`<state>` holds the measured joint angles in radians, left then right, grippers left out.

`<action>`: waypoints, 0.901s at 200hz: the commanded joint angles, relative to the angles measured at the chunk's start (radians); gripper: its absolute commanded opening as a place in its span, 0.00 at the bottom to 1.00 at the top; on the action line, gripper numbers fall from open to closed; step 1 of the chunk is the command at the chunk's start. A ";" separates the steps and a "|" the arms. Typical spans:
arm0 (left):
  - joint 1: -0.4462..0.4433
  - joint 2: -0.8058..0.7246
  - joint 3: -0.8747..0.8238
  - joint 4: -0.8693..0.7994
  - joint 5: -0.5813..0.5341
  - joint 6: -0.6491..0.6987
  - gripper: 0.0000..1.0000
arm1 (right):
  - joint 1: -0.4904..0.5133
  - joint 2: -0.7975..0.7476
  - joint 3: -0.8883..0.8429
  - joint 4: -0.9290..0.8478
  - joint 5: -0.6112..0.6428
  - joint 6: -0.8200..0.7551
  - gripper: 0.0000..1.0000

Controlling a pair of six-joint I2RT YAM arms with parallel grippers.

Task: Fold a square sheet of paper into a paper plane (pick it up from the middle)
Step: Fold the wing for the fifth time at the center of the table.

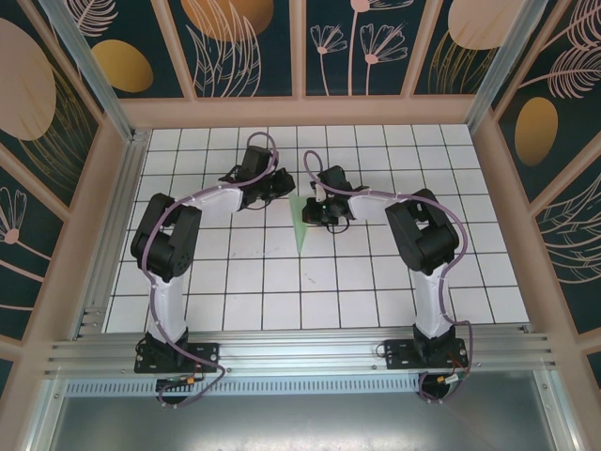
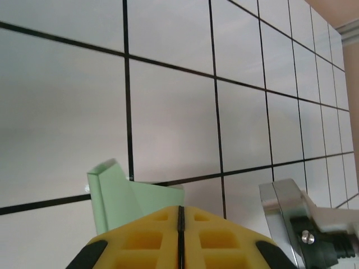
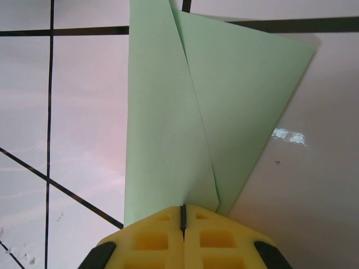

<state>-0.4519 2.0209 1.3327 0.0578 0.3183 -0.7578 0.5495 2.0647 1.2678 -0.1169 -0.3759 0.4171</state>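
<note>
2 end effectors, both closed, sit at the paper plane point(image 1: 300, 227) at mid surface point(image 1: 282, 291): left end effector point(image 2: 180, 212) by its raised flap, right end effector point(image 3: 183, 208) on the fold. Press evenly, sliding along the crease.

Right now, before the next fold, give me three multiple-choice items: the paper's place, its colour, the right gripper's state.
1. The folded paper lies: A between the left gripper and right gripper; B by the left arm's base; C against the far wall.
2. Its colour: A white; B yellow; C pale green.
3. The right gripper's jaws: A wide open; B shut; C half open.
Answers: A, the top view shows it between both grippers; C, it looks mint green in all views; B, the yellow fingers meet at a thin seam.
</note>
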 commanded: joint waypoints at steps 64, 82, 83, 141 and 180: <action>-0.018 0.159 0.060 -0.065 0.004 0.020 0.06 | 0.003 0.093 -0.026 -0.122 0.001 -0.027 0.00; -0.018 0.175 0.070 -0.094 -0.025 0.031 0.06 | 0.004 0.089 -0.018 -0.127 -0.004 -0.031 0.00; -0.018 0.175 0.070 -0.096 -0.027 0.031 0.05 | 0.003 0.090 -0.019 -0.127 -0.004 -0.031 0.00; -0.019 0.177 0.062 -0.149 -0.097 0.046 0.03 | 0.003 -0.006 -0.012 -0.099 -0.037 -0.010 0.00; -0.021 0.179 0.043 -0.141 -0.096 0.036 0.03 | 0.003 -0.116 -0.063 0.011 -0.122 0.046 0.00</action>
<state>-0.4717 2.1715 1.3891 -0.0086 0.2760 -0.7361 0.5449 2.0384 1.2518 -0.1242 -0.4267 0.4248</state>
